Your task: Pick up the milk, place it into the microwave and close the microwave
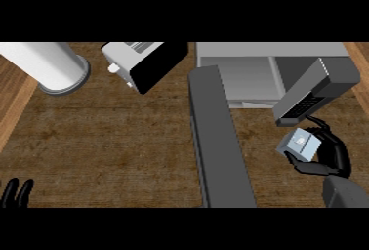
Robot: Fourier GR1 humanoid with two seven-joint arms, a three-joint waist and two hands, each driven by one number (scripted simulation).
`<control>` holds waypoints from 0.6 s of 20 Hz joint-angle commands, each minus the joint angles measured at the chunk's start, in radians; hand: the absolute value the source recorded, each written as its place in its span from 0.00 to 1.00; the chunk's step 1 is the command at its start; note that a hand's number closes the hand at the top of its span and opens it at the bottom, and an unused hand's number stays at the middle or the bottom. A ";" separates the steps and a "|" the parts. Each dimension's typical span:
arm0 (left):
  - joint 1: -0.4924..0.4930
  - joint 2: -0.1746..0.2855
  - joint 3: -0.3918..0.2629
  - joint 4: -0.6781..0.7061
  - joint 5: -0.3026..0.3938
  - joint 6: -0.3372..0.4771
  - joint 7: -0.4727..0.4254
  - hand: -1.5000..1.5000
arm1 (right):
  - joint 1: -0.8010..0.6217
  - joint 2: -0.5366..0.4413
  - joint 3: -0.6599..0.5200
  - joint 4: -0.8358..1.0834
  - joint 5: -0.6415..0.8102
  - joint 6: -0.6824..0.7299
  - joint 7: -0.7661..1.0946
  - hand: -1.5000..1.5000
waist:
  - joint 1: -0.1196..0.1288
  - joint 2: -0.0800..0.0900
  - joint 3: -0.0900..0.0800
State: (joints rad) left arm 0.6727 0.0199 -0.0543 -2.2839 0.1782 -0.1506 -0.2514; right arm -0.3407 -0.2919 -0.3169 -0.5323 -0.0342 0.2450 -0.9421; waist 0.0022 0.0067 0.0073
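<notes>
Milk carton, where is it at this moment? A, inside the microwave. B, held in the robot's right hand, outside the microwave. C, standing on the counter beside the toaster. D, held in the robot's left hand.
B: the right hand is curled round the milk carton, just in front of the microwave, whose door stands open.

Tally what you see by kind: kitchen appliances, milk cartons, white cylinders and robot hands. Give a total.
Kitchen appliances: 2, the microwave and the toaster
Milk cartons: 1, the milk in the right hand
White cylinders: 1, the white cylinder, top left
Robot hands: 2, the left hand resting lower left
Total: 6
</notes>
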 commanded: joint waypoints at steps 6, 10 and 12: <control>0.021 -0.005 0.021 -0.006 0.022 -0.008 -0.002 0.00 | 0.021 0.065 0.089 -0.173 -0.023 0.135 -0.023 1.00 | -0.002 -0.011 -0.008; 0.021 -0.007 0.005 -0.085 0.033 0.008 0.073 0.00 | 0.044 0.082 0.131 -0.327 -0.052 0.130 0.091 1.00 | -0.006 -0.012 -0.008; 0.056 -0.019 -0.007 -0.024 0.011 0.006 -0.026 0.00 | 0.104 0.124 0.177 -0.481 -0.033 0.049 0.161 1.00 | -0.007 -0.014 -0.009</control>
State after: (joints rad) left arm 0.6955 0.0172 -0.0250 -2.2913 0.2115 -0.1625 -0.2566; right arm -0.2914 -0.1959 -0.1892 -0.8415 -0.0650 0.2817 -0.8474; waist -0.0021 -0.0052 -0.0007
